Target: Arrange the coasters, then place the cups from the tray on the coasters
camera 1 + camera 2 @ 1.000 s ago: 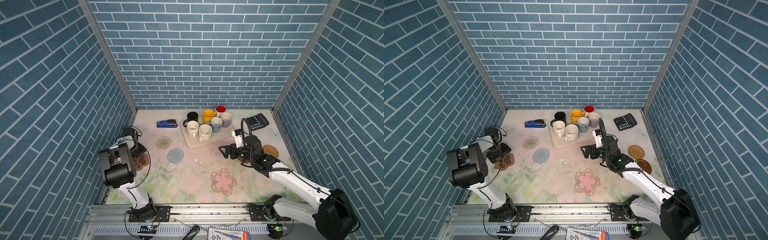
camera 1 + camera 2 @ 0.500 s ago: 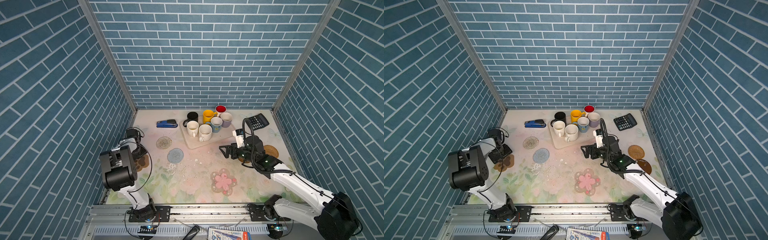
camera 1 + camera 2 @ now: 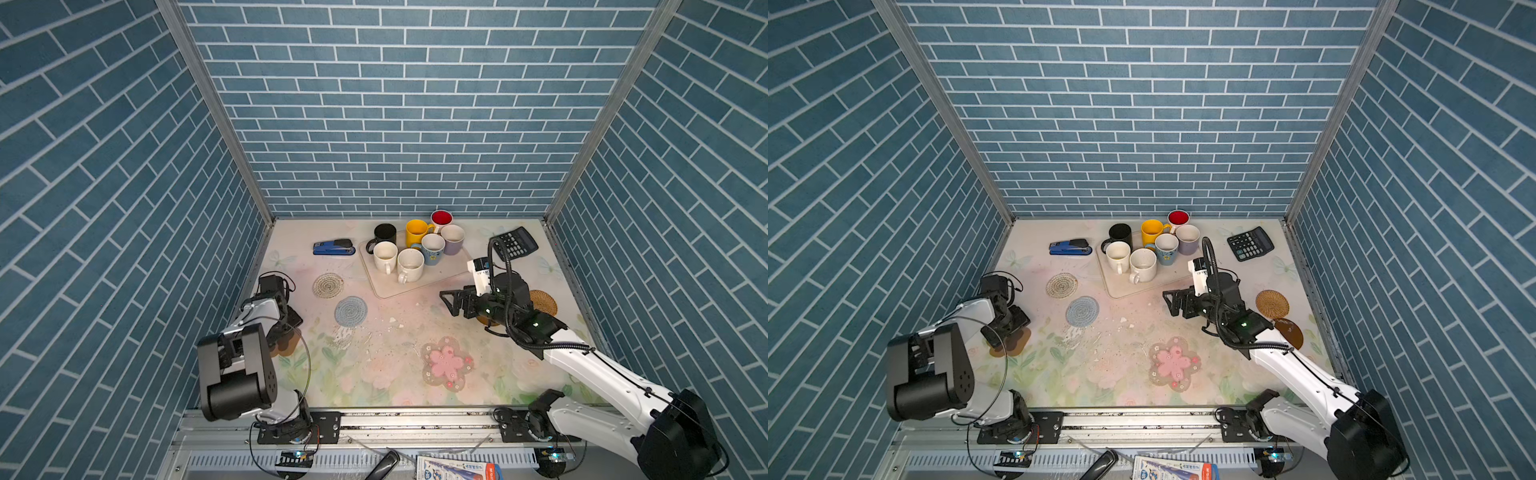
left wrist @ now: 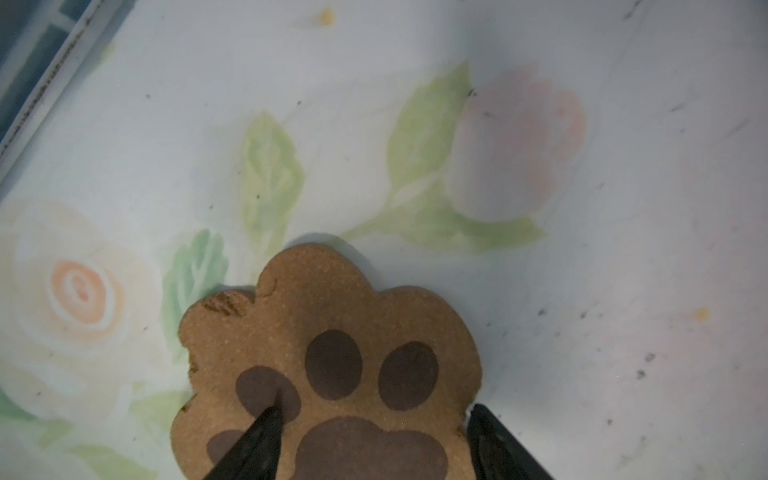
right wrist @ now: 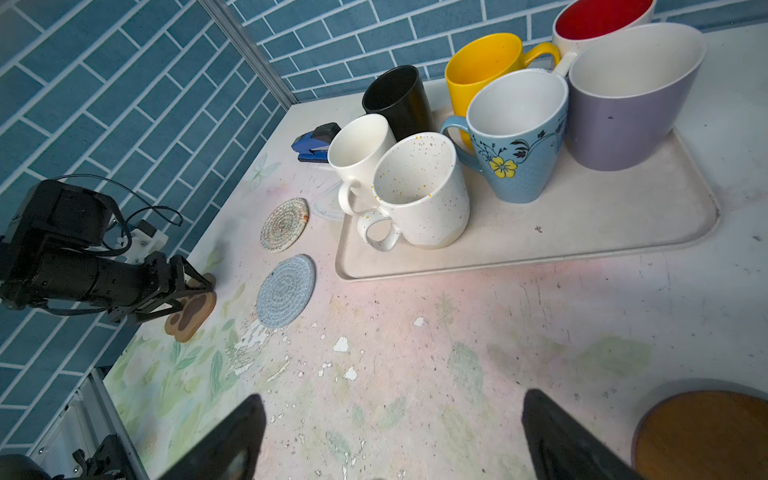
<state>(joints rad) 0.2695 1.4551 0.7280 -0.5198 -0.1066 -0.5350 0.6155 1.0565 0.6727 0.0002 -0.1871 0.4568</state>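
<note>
My left gripper [image 4: 374, 436] is down on the brown paw-shaped coaster [image 4: 332, 340] near the left wall [image 3: 286, 347]. Its jaws are apart: one fingertip [image 4: 266, 432] rests on the coaster and the other is at its edge. My right gripper [image 5: 390, 436] hangs open and empty above the table [image 3: 451, 301], in front of the cream tray [image 3: 436, 278]. On the tray stand several cups, among them black [image 3: 384, 235], yellow [image 3: 415, 232] and lavender [image 3: 453, 239]. Pale woven [image 3: 328, 285], blue-grey [image 3: 351, 311], pink flower [image 3: 446, 363], rattan [image 3: 542, 302] and brown disc [image 3: 1289, 332] coasters lie on the table.
A blue stapler [image 3: 334, 247] lies left of the tray and a black calculator [image 3: 515, 243] at the back right. Brick walls close in three sides. Another brown disc [image 5: 702, 436] lies beside my right gripper.
My left gripper has come toward the front, down onto the paw coaster, and its jaws have narrowed a little. The right arm has barely moved.
</note>
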